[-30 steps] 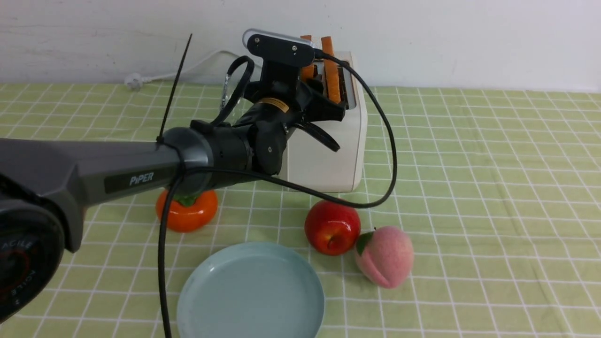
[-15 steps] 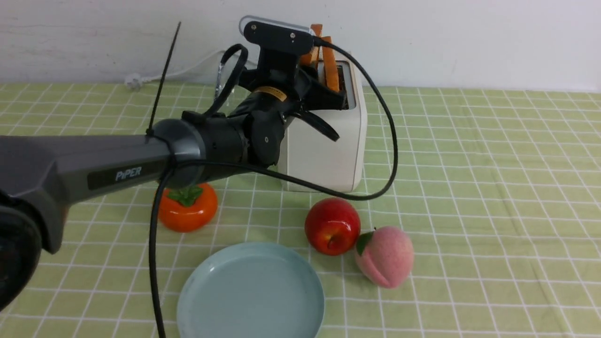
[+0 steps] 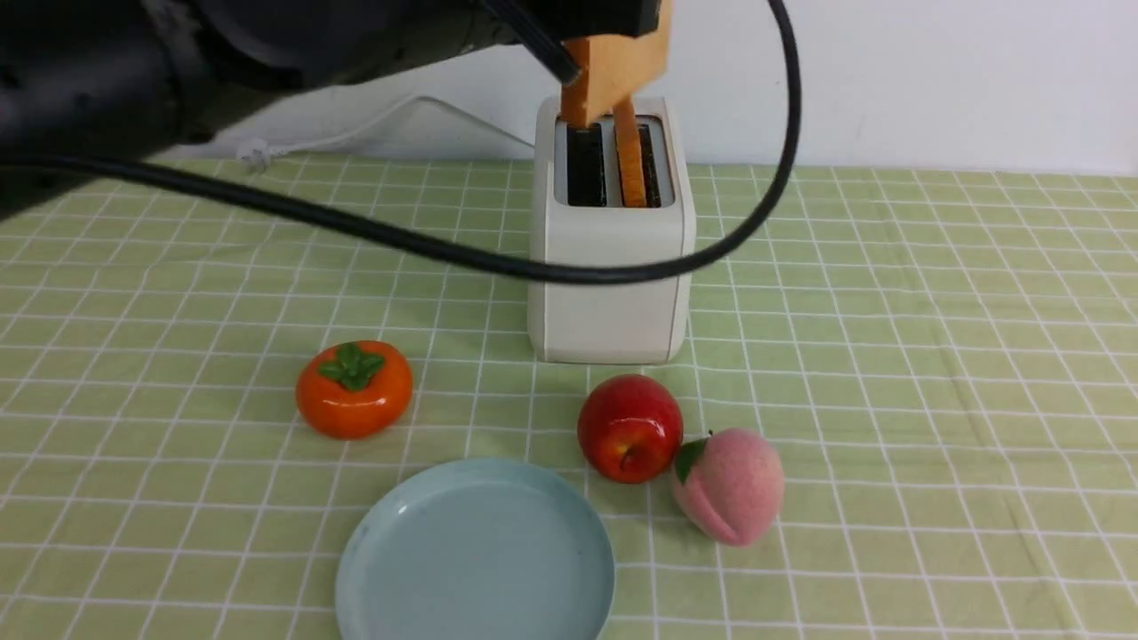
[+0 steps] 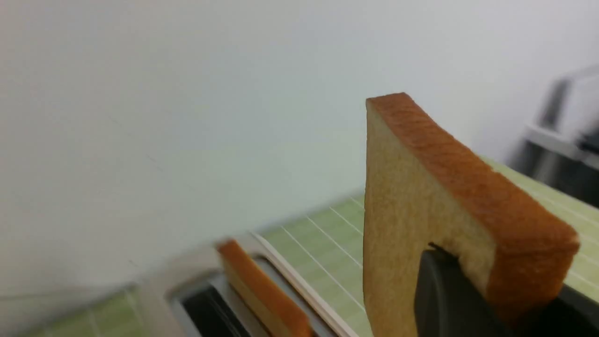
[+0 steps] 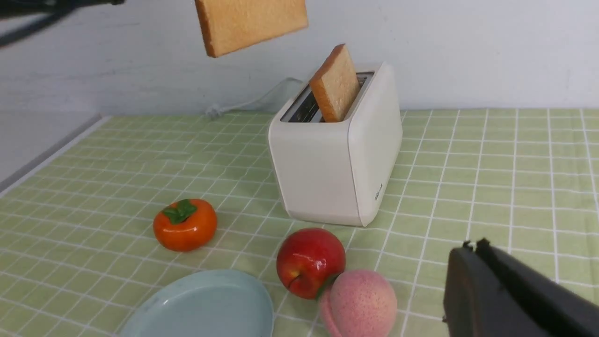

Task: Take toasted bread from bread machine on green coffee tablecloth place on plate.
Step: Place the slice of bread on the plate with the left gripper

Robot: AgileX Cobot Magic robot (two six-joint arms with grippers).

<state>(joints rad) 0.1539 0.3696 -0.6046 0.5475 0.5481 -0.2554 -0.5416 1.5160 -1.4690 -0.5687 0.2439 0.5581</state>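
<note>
Nearest, the right gripper is seen with its fingers pressed together on nothing, over the green coffee tablecloth, whose right half is left as open cloth. The plate is set at the near edge, its face bare; an apple lies near its rim, against a peach, and a persimmon stands apart to the left. Behind them the bread machine is stood; one toasted bread slice is kept in its right slot, the left slot showing dark. Above that slot, clear of it, the other slice is pinched by the left gripper, apparently by a corner; a black cable sags across in front
</note>
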